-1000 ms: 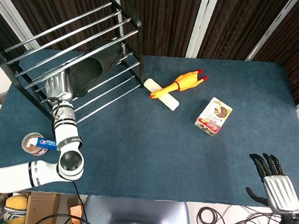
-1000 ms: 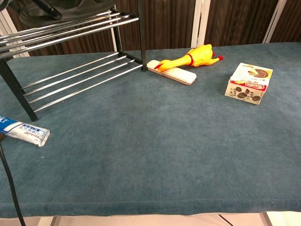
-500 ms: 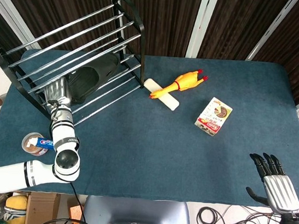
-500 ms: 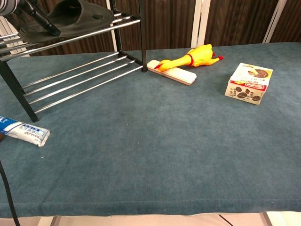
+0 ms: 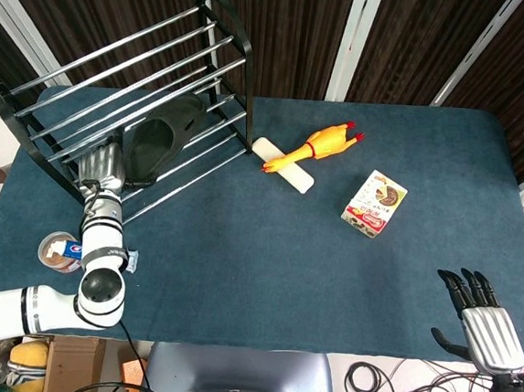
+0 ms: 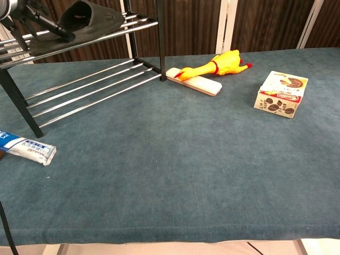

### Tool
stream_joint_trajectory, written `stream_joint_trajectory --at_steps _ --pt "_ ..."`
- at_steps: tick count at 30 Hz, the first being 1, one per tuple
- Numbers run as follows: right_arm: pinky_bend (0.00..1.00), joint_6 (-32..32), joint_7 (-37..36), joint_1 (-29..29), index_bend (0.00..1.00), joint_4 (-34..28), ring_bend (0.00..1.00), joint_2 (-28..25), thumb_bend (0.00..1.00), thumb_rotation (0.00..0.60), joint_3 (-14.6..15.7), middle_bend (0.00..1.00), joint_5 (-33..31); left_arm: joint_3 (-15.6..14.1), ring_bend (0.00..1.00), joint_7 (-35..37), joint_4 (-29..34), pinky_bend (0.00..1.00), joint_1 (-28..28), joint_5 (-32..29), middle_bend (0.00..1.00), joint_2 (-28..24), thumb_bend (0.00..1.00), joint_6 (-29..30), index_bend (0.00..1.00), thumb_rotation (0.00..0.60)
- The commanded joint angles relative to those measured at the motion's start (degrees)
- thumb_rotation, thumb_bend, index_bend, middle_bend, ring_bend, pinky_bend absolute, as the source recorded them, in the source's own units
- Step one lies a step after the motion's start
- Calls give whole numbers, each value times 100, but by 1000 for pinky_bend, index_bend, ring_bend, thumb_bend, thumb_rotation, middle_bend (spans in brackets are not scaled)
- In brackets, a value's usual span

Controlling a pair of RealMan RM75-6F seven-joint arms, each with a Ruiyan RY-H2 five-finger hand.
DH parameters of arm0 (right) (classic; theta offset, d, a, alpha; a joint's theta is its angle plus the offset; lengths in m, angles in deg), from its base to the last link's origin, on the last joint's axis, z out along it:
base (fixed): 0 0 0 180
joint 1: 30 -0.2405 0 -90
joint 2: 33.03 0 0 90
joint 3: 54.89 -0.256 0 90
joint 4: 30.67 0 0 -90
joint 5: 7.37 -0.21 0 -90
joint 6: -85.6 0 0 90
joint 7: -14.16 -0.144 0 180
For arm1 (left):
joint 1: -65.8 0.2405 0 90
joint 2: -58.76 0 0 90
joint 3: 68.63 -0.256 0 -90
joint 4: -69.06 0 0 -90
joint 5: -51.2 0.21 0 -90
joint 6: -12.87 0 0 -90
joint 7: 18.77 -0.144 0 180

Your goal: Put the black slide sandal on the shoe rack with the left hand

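Observation:
The black slide sandal [image 5: 162,137] lies on the upper rails of the black-and-chrome shoe rack [image 5: 118,55] at the table's far left. My left hand [image 5: 99,165] is at the sandal's near end, fingers on its heel edge. In the chest view the sandal [image 6: 90,21] rests tilted on the top shelf of the rack [image 6: 79,85], with the left hand's dark fingers [image 6: 49,24] gripping its end at the top left corner. My right hand [image 5: 477,311] hovers off the table's near right corner, fingers spread, holding nothing.
A yellow rubber chicken [image 5: 312,145] lies across a white bar [image 5: 283,164] just right of the rack. A small snack box [image 5: 375,203] sits further right. A toothpaste tube [image 5: 73,251] rests on a round tin [image 5: 55,256] by the near left edge.
The sandal has come down and toward me until it rests on the rack's upper rails. My left hand drew back with it. The right hand stayed still.

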Motion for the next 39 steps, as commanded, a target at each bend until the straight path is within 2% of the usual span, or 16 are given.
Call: stream_joint_trajectory --at_steps 1,5,8,12,18,25,29,32,36,39 --pt "0 17 9 -7 0 0 14 2 172 600 0 122 -3 12 179 101 162 482 20 -128 132 -137 173 -183 0 392" --pt "0 11 -1 -6 0 -1 18 -6 172 600 3 126 8 -62 169 388 181 414 44 69 126 -208 171 -373 0 365" --pt "0 -2 -17 0 0 5 19 -10 172 600 -2 127 5 -171 174 763 299 331 122 507 144 -244 171 -541 19 240" --pt "0 24 1 -13 0 -6 19 -8 172 600 -5 127 -3 -277 201 1222 574 282 245 913 174 -334 189 -851 40 196" --pt "0 -26 -28 11 0 0 19 -22 172 600 -3 127 12 -384 211 1732 741 285 266 1132 186 -404 231 -1191 36 193" --pt "0 0 -58 2 0 11 19 -38 172 600 1 127 11 -830 258 1970 1216 287 302 1895 230 -492 260 -1130 43 197" --pt "0 -48 -89 23 0 9 19 -56 172 600 7 128 34 -1259 272 1807 1609 291 366 2628 243 -616 292 -782 47 190" --pt "0 -89 -137 44 0 20 19 -76 172 600 -1 128 23 -1610 278 1472 1829 314 450 2929 251 -757 320 -381 47 197" --pt "0 -101 -142 56 0 17 20 -81 172 600 12 128 45 -1910 277 1167 1876 325 567 2893 253 -905 385 -35 41 204" --pt "0 -114 -133 66 0 19 21 -78 172 600 35 131 90 -2128 264 894 1770 339 608 2912 249 -941 387 218 27 205"
